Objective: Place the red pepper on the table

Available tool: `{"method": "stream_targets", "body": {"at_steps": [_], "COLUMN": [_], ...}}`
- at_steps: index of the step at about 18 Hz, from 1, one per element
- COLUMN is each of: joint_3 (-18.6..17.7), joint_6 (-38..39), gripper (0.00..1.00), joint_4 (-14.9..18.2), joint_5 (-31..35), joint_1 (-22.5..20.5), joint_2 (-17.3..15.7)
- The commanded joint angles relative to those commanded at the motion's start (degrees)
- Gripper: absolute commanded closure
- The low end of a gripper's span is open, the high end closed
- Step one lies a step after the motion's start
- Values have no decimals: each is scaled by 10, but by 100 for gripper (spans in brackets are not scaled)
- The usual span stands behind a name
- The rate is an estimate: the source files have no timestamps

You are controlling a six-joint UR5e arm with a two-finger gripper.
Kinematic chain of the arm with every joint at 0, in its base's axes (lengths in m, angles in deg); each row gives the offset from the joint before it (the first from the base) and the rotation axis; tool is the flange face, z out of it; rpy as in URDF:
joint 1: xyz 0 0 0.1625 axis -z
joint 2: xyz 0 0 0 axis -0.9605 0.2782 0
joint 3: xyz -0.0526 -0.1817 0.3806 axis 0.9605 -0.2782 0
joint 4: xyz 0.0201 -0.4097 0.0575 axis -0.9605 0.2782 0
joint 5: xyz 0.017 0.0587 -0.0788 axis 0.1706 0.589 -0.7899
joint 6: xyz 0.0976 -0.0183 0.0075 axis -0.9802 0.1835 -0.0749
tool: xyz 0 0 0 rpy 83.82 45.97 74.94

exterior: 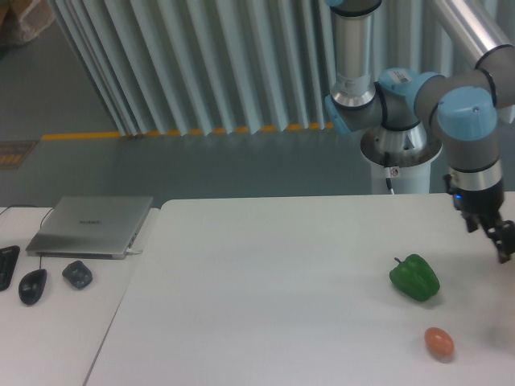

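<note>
- The gripper point(500, 241) is hanging at the far right edge of the view, above the right side of the table point(265, 289). From this view I cannot tell how far apart the jaws are standing or whether anything is sitting between them.
- The red pepper is not showing anywhere in this view — it may be lying past the right border, though that is only a guess.
- The green pepper point(415, 277) is lying on the tabletop to the left of the gripper, and the orange egg-shaped thing point(438, 342) is sitting nearer the camera, apart from it.
- Risks: with the target out of sight, the arm is working where this camera is giving little check on the grasp, and a sweep back inward could be knocking the green pepper, which looks likely to roll.
</note>
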Motion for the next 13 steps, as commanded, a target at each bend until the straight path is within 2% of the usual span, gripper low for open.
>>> {"method": "stream_targets", "body": {"at_steps": [3,5,9,11,13], "joint_3": [31,45,41,45,56], "joint_6": [2,0,9,10,11], "gripper": [0,0,0,0,0], "joint_4": [0,-1,-52,-58,-76], "joint_5": [4,-3,-3,-29,-10], "joint_1": [-11,-45,-74,-88,-93], "joint_2": [22,25,53,54,71]}}
